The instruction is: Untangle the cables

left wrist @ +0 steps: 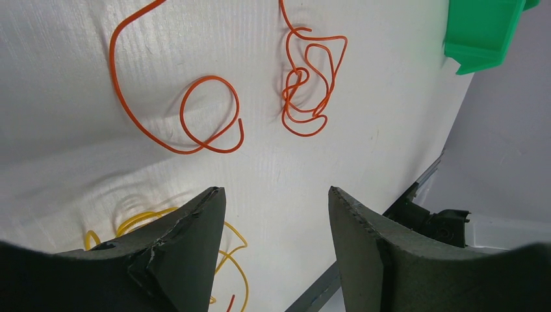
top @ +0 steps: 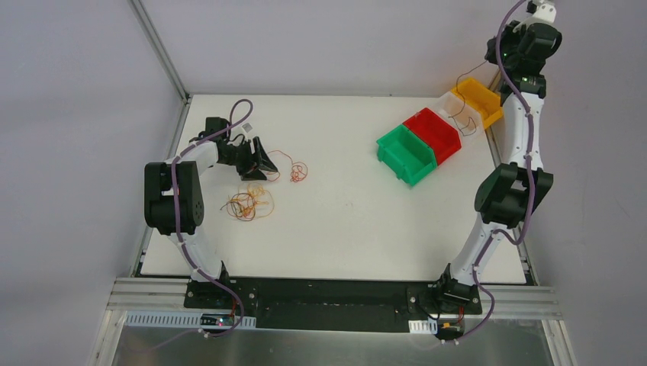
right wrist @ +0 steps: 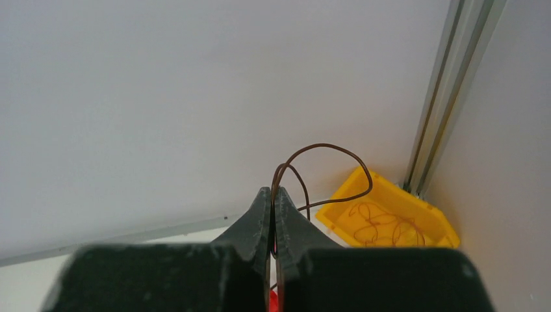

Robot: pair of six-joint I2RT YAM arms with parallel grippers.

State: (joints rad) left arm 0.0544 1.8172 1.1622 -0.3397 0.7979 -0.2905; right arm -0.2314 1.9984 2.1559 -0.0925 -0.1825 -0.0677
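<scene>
The cables lie near the left arm: a tangle of orange, yellow and dark wires [top: 248, 202] and a small red-orange curl [top: 296, 171]. My left gripper [top: 255, 156] hovers just behind them, open and empty. In the left wrist view its jaws [left wrist: 276, 192] stand apart over bare table, with an orange loop [left wrist: 208, 117], a knotted orange wire [left wrist: 308, 84] and a yellow wire [left wrist: 237, 250] around them. My right gripper [right wrist: 273, 195] is raised at the far right [top: 500, 55], shut on a dark brown wire [right wrist: 325, 148] that hangs down towards the bins [top: 460, 114].
Green [top: 408, 152], red [top: 435, 133], white [top: 467, 120] and yellow [top: 481, 99] bins stand in a diagonal row at the back right. The yellow bin [right wrist: 403, 201] holds orange-brown wires [right wrist: 380, 227]. A metal frame post [right wrist: 442, 97] runs beside it.
</scene>
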